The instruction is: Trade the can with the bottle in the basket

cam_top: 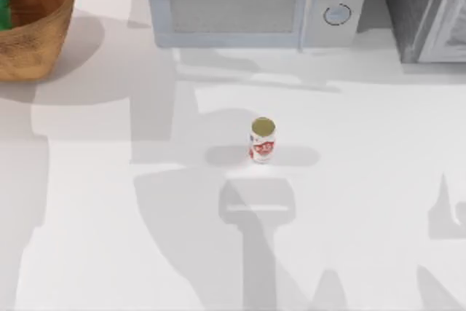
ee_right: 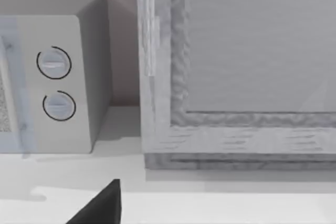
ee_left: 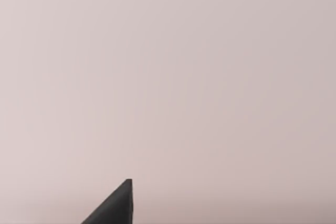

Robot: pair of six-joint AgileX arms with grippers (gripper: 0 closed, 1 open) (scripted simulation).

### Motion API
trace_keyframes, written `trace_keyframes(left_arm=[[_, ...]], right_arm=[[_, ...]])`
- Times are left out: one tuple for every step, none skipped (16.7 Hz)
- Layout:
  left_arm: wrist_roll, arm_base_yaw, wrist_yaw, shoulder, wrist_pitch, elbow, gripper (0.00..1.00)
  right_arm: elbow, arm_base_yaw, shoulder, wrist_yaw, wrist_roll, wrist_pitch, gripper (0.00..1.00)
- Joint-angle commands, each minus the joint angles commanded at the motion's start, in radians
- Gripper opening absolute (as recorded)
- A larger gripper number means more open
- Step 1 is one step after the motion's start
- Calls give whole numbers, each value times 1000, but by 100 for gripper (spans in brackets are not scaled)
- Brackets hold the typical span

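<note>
A white microwave with two round knobs stands on the white table. Just beside it is a big grey box. A dark finger pokes in.

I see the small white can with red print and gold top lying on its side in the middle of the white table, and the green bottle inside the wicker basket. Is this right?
Not quite. The small white can with red print and gold top stands upright, not on its side, mid-table; the top view shows its round gold top facing up. The green bottle is indeed inside the orange-brown wicker basket.
</note>
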Motion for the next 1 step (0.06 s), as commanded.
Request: trace_keyframes(left_arm=[[0,0,0,0,0,0,100]], right_arm=[[0,0,0,0,0,0,100]])
